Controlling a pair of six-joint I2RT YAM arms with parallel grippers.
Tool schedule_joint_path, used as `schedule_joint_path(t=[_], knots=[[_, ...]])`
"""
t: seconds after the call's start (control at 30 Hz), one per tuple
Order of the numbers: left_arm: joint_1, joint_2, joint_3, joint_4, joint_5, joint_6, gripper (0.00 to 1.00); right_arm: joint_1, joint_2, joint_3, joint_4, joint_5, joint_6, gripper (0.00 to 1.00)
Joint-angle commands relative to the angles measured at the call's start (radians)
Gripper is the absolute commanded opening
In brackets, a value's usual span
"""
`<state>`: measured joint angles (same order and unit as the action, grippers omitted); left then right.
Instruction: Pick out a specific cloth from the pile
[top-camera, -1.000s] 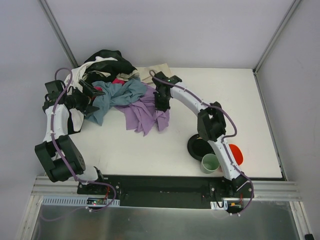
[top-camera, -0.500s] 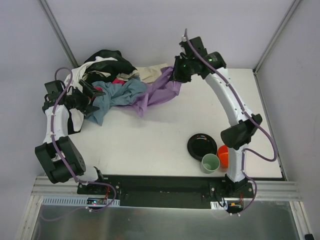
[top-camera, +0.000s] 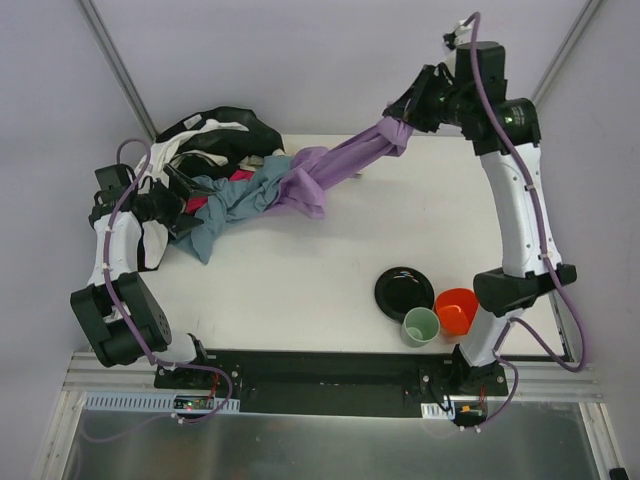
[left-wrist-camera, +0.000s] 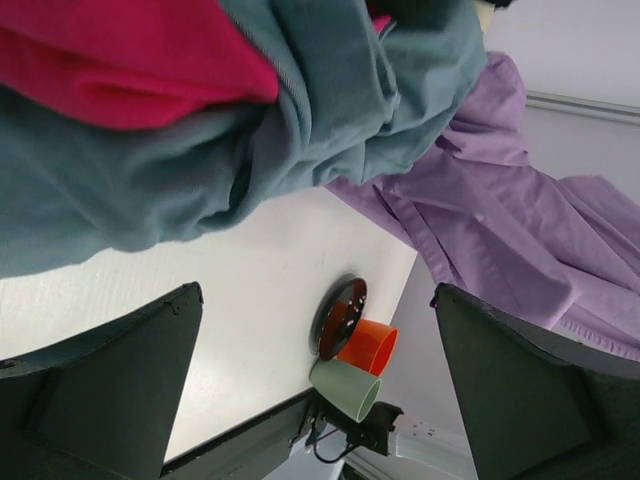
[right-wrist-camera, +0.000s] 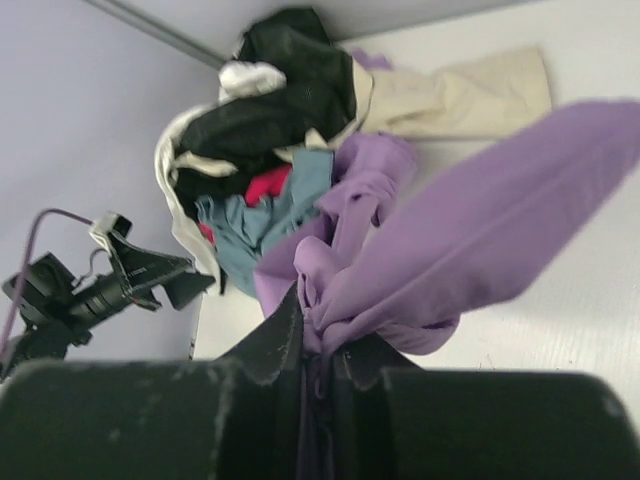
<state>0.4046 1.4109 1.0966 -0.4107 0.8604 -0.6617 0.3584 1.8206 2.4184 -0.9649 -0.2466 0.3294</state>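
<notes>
Top external view: over the last second the right hand had risen from the table to high at the far right, clenched on the cloth. The cloth now stretched like a rope from the pile, its tail still caught against the blue-grey cloth, which had been dragged along slightly.

Left wrist view: the left hand stood spread, grasping nothing, above blue-grey and pink-red fabric.

Right wrist view: lavender folds were pinched between the fingers. By my judgement, the cloth was mostly drawn out but not yet free.
</notes>
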Motion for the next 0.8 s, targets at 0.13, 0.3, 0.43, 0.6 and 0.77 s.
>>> schedule_joint_path(t=[0.13,0.3,0.43,0.6,0.77], knots=[[-0.023,-0.033,-0.021,-0.013,0.019,0.034,0.99,-0.052,-0.156,-0.033,0.13,-0.043,0.014,0.0],[-0.046,-0.021,-0.024,-0.013,0.008,0.037,0.99,0.026,-0.06,-0.179,0.014,-0.08,-0.074,0.0],[-0.073,0.0,0.002,-0.013,-0.001,0.042,0.99,0.151,0.069,-0.237,-0.072,-0.031,-0.185,0.07],[-0.148,0.046,0.06,-0.014,-0.008,0.048,0.99,0.243,0.25,-0.21,-0.155,0.009,-0.228,0.39],[-0.266,0.097,0.13,-0.056,-0.053,0.092,0.99,0.263,0.362,-0.199,-0.201,0.079,-0.237,0.86]])
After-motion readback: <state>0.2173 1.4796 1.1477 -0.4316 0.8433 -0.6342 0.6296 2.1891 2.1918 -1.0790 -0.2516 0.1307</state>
